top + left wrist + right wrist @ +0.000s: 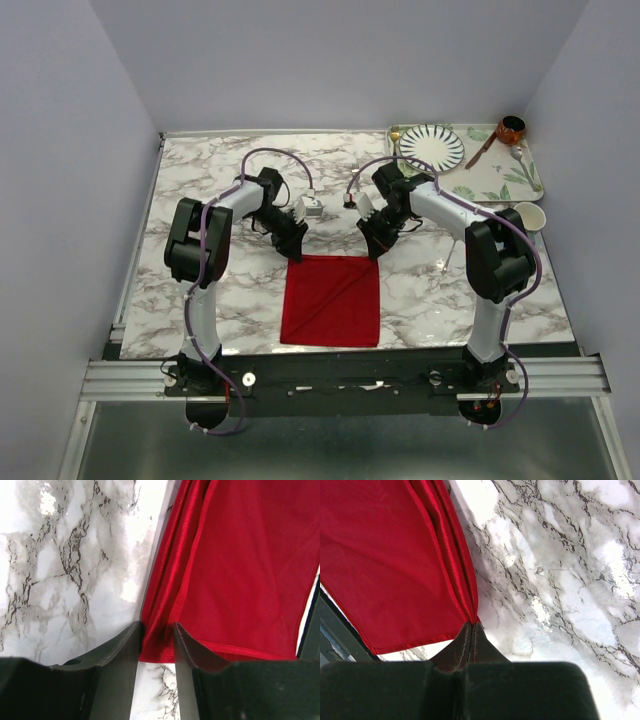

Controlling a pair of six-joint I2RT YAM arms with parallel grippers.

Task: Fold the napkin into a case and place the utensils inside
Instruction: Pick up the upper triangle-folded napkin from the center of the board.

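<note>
The deep-red napkin [332, 300] lies flat on the marble table between the two arms, roughly square with a diagonal crease. My left gripper [297, 250] is at its far left corner; in the left wrist view its jaws [157, 630] stand apart, with the bunched cloth edge [165, 600] lying between the fingertips and marble showing in the gap. My right gripper [373, 250] is at the far right corner and is shut [471, 626] on the gathered hem of the napkin [385, 565]. A slim silver utensil [447, 260] lies faintly visible on the table by the right arm.
A patterned tray [530, 185] at the back right holds a striped plate [432, 146], a brown wooden ladle [508, 130] and small cutlery. A white cup [528, 215] stands by the tray. A small white wrist camera sits behind the left gripper.
</note>
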